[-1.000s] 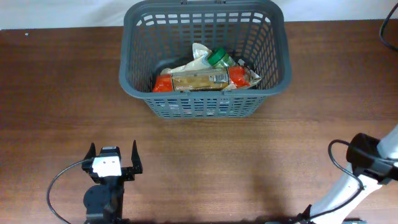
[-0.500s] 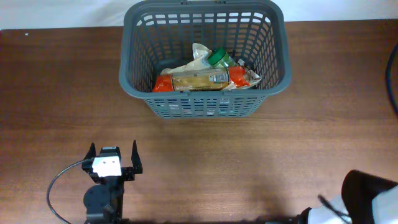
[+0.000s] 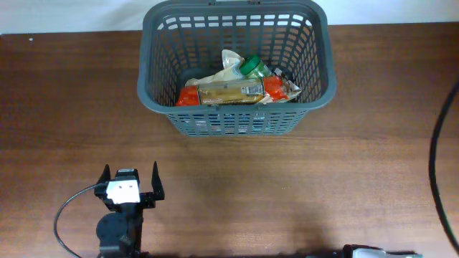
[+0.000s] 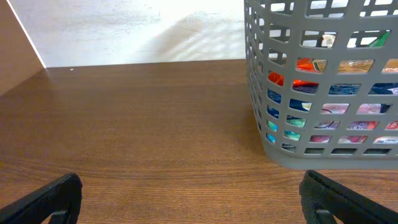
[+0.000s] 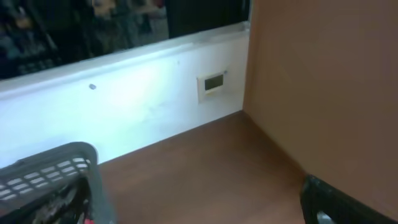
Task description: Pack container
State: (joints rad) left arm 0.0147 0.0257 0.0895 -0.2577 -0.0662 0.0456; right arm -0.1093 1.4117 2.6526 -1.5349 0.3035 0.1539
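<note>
At the table's (image 3: 64, 107) near edge, we see our left gripper (image 3: 130, 172) empty, fingers spread wide. Our right gripper (image 5: 333, 205) is also spread. Farther back, mid-table, the dark grey shopping basket (image 3: 237, 123) stands upright, holding orange-red packets (image 3: 188, 97) and a green-capped bottle (image 3: 251, 68).

Overhead: bright, even light, sharp throughout; mild sheen on table (image 3: 287, 188) just ahead of left gripper fingers (image 3: 155, 179). Left wrist: crisp ahead of the fingers; faint slatted shadow on white wall (image 4: 124, 31) beyond them; fingertips (image 4: 336, 196) dark, soft-edged. Right wrist: dim, heavily blurred; black strip (image 5: 93, 25) far ahead of right gripper finger (image 5: 336, 202); container (image 5: 56, 163) corner smeared.
</note>
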